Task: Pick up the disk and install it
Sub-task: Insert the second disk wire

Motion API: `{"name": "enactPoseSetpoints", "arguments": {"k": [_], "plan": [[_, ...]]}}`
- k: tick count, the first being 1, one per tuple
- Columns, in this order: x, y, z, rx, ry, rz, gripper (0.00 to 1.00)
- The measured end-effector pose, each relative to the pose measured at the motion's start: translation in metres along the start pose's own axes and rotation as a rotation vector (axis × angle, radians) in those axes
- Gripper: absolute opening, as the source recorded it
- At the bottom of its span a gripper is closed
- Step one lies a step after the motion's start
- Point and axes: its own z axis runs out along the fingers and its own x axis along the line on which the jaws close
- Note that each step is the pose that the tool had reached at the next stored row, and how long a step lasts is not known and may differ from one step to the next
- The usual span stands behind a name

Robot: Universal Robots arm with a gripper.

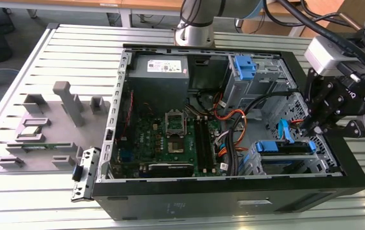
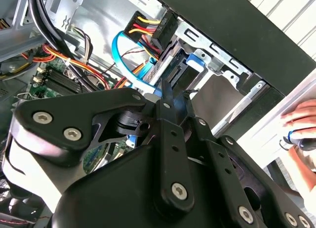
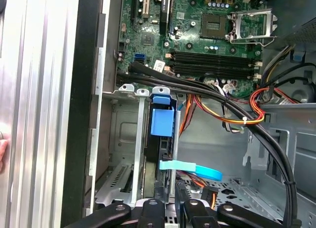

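The disk [image 1: 285,146] sits on edge in the lower drive cage of the open computer case [image 1: 233,203], its blue side rails showing at the cage mouth. In the first wrist view its blue rail tab [image 3: 162,120] stands between the metal cage walls. It also appears past the gripper [image 2: 175,92] in the second wrist view as a blue-railed disk [image 2: 192,60]. My gripper [image 1: 310,128] hangs just above the cage on the exterior view's right, slightly open, with nothing visible between its fingers. In the first wrist view the gripper [image 3: 169,188] is right in front of the disk's edge.
A light blue data cable [image 3: 190,170] and black and orange cable bundles [image 3: 232,104] run close to the cage. The motherboard [image 1: 176,139] lies mid-case, with a blue bracket [image 1: 245,67] in the upper bay. A grey parts fixture [image 1: 48,120] sits outside. A person's hand [image 2: 301,124] rests beside the case.
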Motion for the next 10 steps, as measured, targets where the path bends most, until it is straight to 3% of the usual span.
{"name": "enactPoseSetpoints", "arguments": {"k": [10], "plan": [[-0.0022,-0.0001,-0.0009,0.0,0.0,0.0,0.23]]}}
